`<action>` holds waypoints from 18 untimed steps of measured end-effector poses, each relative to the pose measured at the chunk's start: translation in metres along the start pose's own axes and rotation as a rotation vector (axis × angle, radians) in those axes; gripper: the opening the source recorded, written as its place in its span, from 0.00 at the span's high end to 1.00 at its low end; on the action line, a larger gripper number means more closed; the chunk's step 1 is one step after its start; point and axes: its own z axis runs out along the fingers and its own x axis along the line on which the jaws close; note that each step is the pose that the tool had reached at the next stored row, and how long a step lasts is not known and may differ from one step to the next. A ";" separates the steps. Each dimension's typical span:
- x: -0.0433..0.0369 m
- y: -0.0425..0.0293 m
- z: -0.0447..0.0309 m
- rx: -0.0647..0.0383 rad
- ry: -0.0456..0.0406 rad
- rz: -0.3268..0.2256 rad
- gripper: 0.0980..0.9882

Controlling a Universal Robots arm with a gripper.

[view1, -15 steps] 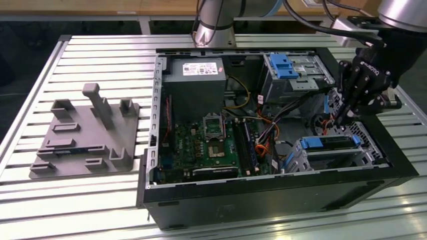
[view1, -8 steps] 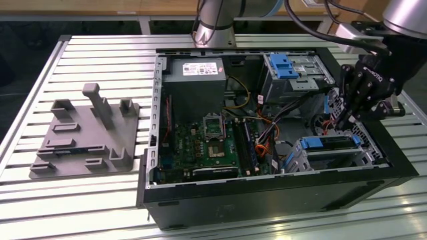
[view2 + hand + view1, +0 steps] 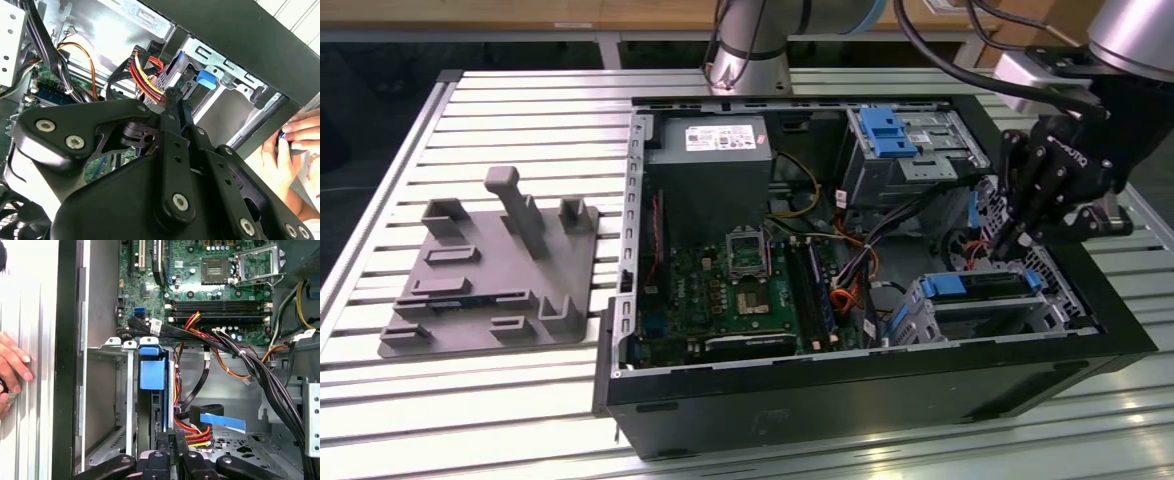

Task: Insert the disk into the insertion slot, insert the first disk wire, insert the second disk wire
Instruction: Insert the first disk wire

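The black, bolted linkage plates of the gripper [image 3: 172,95] are seen nearest, and its two slim fingers are pressed together with hardly a gap between them, right at the end of a wire bundle [image 3: 144,70] of red, yellow and black strands; whether the plug is pinched cannot be told. Just beside the fingertips the disk [image 3: 151,375] is seated in the insertion slot [image 3: 130,405], a silver sheet-metal cage, with the glossy blue tab of its plastic carrier standing at the cage mouth. A flat black cable with a blue label [image 3: 222,421] is looped close by. Beyond lies the green circuit board [image 3: 200,285], all of it enclosed by the black computer case [image 3: 854,375]. Outside the case wall a person's hand [image 3: 12,367] is rested on the ribbed metal table [image 3: 520,100], where a grey moulded fixture plate [image 3: 494,270] is also laid.
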 end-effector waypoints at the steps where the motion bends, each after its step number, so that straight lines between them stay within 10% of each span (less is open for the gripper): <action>1: 0.0001 0.0000 0.0000 0.001 0.0002 -0.008 0.93; 6: 0.0073 0.0000 0.0008 0.003 -0.0091 -0.013 0.93; 13: 0.0192 -0.0001 0.0027 0.005 -0.0781 -0.015 0.93; 18: 0.0251 -0.0002 0.0039 0.005 -0.1009 -0.016 0.93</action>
